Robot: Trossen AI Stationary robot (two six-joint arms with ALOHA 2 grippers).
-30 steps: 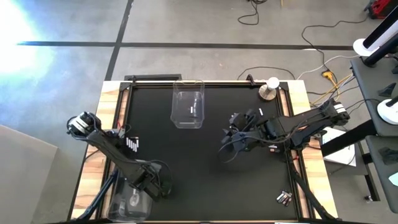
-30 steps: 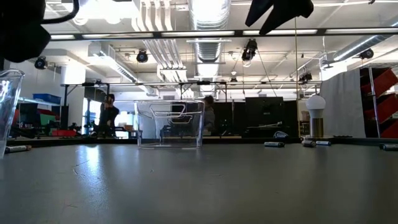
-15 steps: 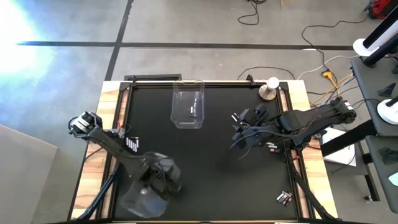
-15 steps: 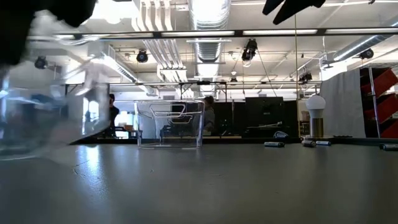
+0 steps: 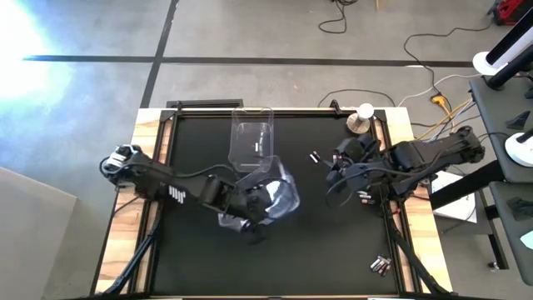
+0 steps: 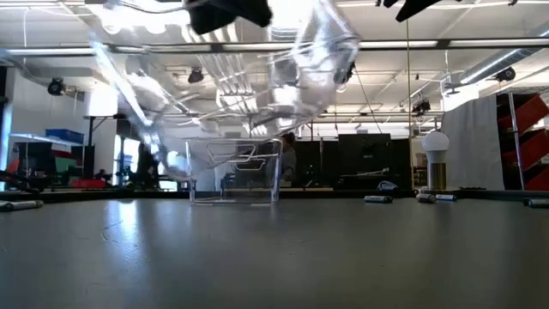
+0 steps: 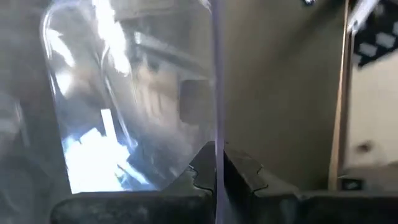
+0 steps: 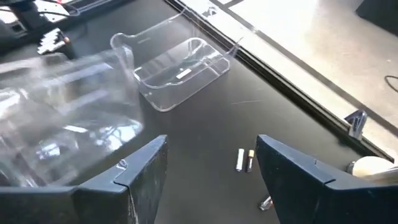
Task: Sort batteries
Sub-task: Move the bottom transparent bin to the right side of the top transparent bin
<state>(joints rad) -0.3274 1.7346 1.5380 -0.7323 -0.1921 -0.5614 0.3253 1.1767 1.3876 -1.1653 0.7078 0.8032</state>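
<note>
Seen from above, the left gripper [image 5: 250, 210], clamped on the wall of a clear bin [image 5: 268, 198], holds it tilted above the centre of the black table [image 5: 325, 250]. A second bin [image 5: 252, 143] stands at upper centre. The right gripper [image 5: 333, 177], fingers spread and empty, hangs right of centre over two batteries [image 8: 244, 160]. More batteries lie at the left edge [image 5: 176, 194] and in the lower right corner [image 5: 381, 265].
</note>
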